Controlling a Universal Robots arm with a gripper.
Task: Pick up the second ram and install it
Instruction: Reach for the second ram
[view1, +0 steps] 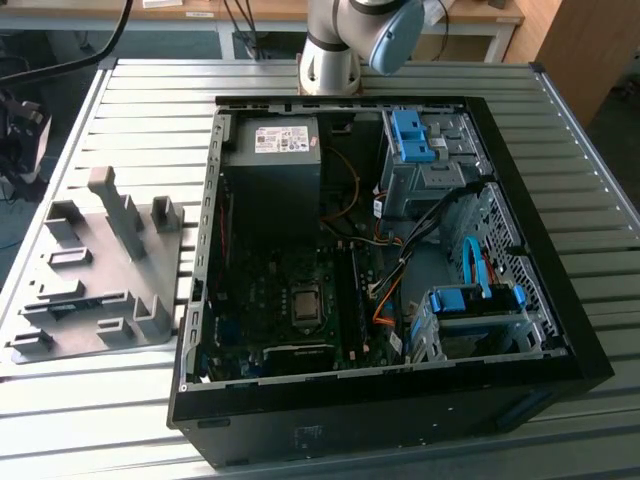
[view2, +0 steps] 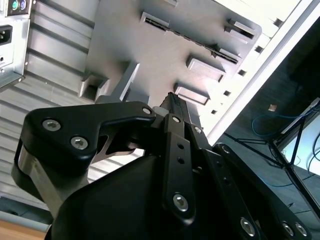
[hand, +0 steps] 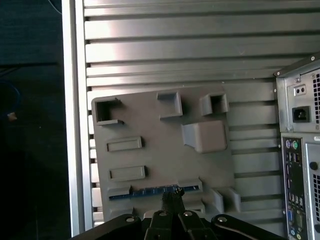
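The second ram (hand: 150, 192) stands on edge in the long slot of the grey tray (hand: 165, 125); from above it is a thin dark strip with a bluish sheen. In the second wrist view the ram (view2: 200, 42) is a dark line in that same slot. My gripper (hand: 172, 196) hangs well above the tray, over the slot's end, and touches nothing. Its black fingertips (view2: 172, 100) are pressed together and hold nothing. In the exterior view the tray (view1: 95, 290) lies to the left of the open computer case (view1: 380, 250).
The case lies on its side on a slatted metal table (view1: 140, 110), its motherboard (view1: 300, 300) with the long black sockets (view1: 352, 290) exposed. Its rear panel (hand: 300, 150) is beside the tray. Upright blocks (view1: 115, 205) rise from the tray. The table edge (hand: 75, 125) runs along the tray's far side.
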